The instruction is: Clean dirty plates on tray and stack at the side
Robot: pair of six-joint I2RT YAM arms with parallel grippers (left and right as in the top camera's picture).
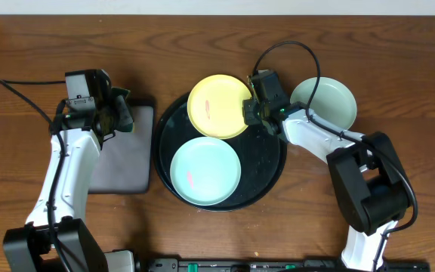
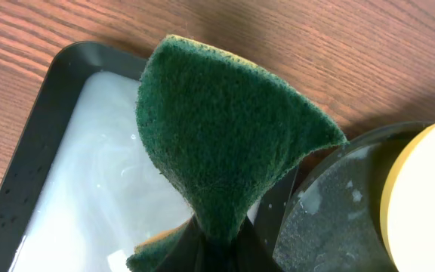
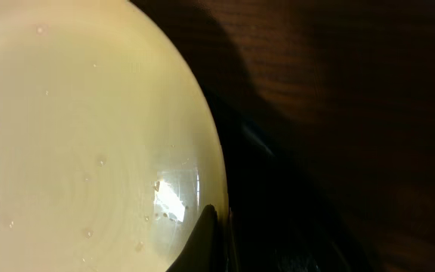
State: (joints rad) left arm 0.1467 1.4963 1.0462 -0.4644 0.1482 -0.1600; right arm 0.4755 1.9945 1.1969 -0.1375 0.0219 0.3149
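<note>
Wooden table; left pincer pinches green sponge; right pincer pinches yellow plate rim over black tray.

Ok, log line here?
left gripper: shut on sponge over small tray | right gripper: shut on yellow plate rim | smeared blue plate: on round tray | second blue plate: off tray

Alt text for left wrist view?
A folded dark green sponge is pinched in the left fingers over a rectangular black tray holding cloudy white liquid. At right: the yellow plate's rim, the round black tray, wooden table.
</note>
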